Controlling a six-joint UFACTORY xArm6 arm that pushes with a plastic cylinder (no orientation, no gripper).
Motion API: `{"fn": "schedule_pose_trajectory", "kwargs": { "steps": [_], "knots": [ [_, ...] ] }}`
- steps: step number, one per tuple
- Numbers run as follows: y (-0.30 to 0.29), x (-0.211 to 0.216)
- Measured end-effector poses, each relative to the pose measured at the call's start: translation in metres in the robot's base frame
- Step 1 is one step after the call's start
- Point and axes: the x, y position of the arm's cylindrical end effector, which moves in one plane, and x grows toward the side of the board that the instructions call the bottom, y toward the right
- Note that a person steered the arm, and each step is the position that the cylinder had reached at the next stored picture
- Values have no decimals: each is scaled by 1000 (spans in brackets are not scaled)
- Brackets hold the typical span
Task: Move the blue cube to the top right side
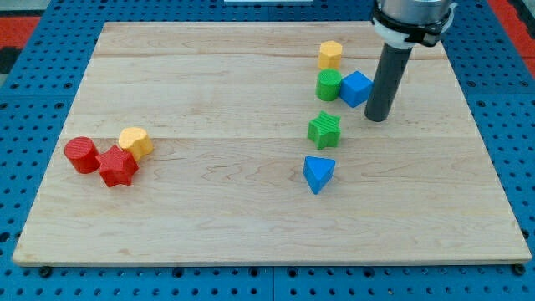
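The blue cube (357,88) sits in the upper right part of the wooden board (209,209), touching a green cylinder (328,84) on its left. My tip (377,116) is at the end of the dark rod, just to the right of and slightly below the blue cube, very close to it. A yellow hexagonal block (330,54) lies above the green cylinder.
A green star-shaped block (324,130) and a blue triangular block (318,173) lie below the cube. At the view's left sit a red cylinder (81,155), a red star block (118,165) and a yellow block (135,142), clustered together.
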Motion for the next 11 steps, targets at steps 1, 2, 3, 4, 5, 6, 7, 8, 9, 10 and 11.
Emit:
{"fn": "schedule_pose_trajectory", "kwargs": {
  "steps": [1,2,3,4,5,6,7,8,9,10,11],
  "knots": [
    [-34,-2],
    [-39,-13],
    [-24,-32],
    [-12,-49],
    [1,-64],
    [14,-76],
    [30,-88],
    [53,-106],
    [59,-125],
    [45,-136],
    [99,-138]
  ]
}}
